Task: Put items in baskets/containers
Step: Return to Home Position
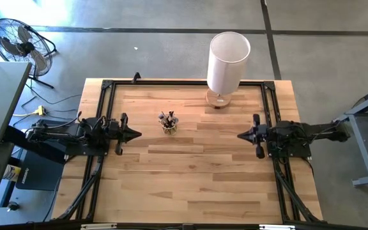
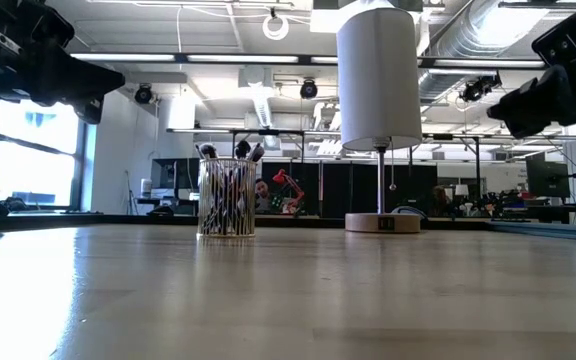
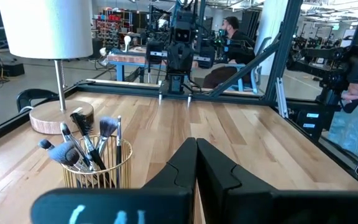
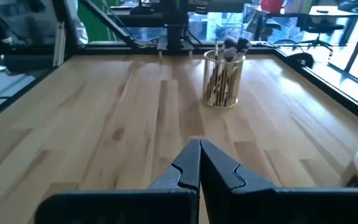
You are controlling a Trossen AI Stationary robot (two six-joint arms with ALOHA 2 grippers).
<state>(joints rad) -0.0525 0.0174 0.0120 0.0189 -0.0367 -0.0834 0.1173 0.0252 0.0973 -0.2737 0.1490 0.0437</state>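
A small gold wire cup stands on the table left of centre. Several makeup brushes stand upright in it, bristle tips up; they also show in the low view as brushes in the cup, in the left wrist view as brushes, and in the right wrist view in the cup. My left gripper hovers shut to the cup's left. My right gripper hovers shut at the right side. Both are raised above the table.
A tall white cylinder lamp on a round wooden base stands near the far edge. A dark metal frame runs along the table's sides. A person sits beyond the table in the left wrist view. Bare wood lies between the grippers.
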